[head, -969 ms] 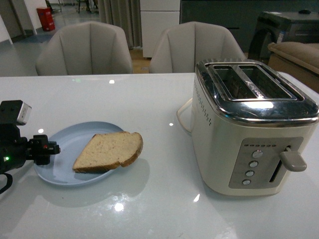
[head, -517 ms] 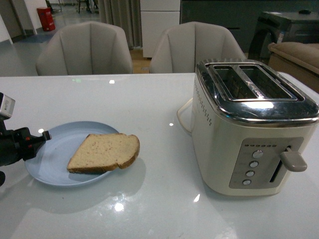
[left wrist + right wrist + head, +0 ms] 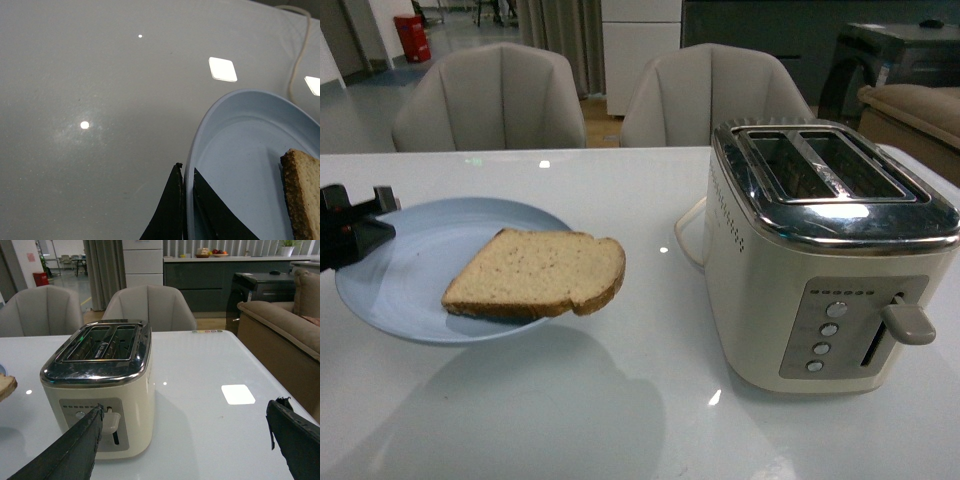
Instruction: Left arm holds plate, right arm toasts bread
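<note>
Front camera first: your left gripper (image 3: 355,225) is clamped on the rim of the plate (image 3: 405,275), on the side farthest from the toaster (image 3: 830,250). The plate is up off the table (image 3: 620,190), and you can see its shadow on the glossy top underneath. The bread (image 3: 535,272) lies flat on the plate, with one end poking out over the rim on the toaster side. Plate and toaster are well apart. The toaster's lever (image 3: 908,322) sits near the top of its slot. Two chairs (image 3: 490,95) stand behind the table, beyond the toaster.

Left wrist cam: the two dark fingers (image 3: 165,220) pinch the plate's rim (image 3: 225,102), one outside it and one inside. The bread (image 3: 302,195) is on the toaster side of the plate, and a pale cord (image 3: 300,50) lies on the table (image 3: 75,75) past the plate.

Right wrist cam: your right gripper (image 3: 185,410) has its jaws spread wide with nothing between them. It's on the lever side of the toaster (image 3: 100,385), above the table (image 3: 210,365). Can't tell if the one finger (image 3: 75,450) touches the toaster. A bit of bread (image 3: 6,385) shows to the left of the toaster.
</note>
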